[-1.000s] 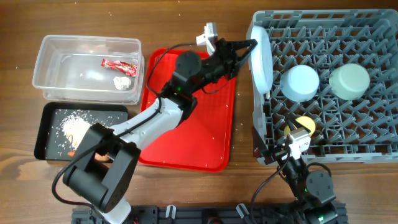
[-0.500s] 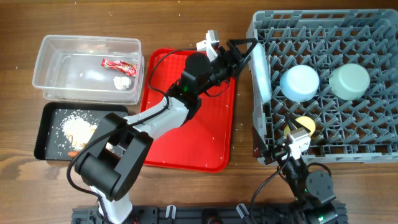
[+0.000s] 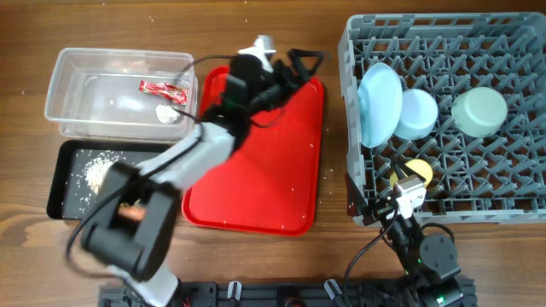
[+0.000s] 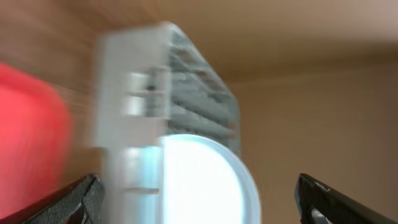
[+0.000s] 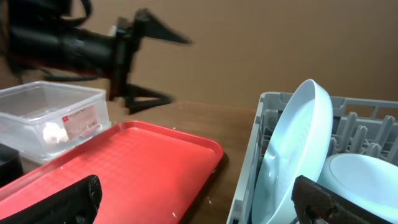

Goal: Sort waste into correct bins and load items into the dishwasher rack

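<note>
Overhead, the left tool (image 3: 309, 68) is hovering released while the light blue round plate (image 3: 378, 104) is leaning in the grey pegged plastic rack (image 3: 512, 183), perhaps tipping if poorly seated.

Rack (image 3: 512, 51) at right of the worktop (image 3: 26, 256) holds the plate (image 3: 378, 104) on edge; serving tray (image 3: 273, 170) centre; tub (image 3: 94, 94) left, behind the shallow tray (image 3: 64, 162).

Brown wooden table (image 3: 281, 264) with visible grain, under soft even light. Plain tan wall (image 5: 261, 37) behind it, toward 12 o'clock from right wrist.
</note>
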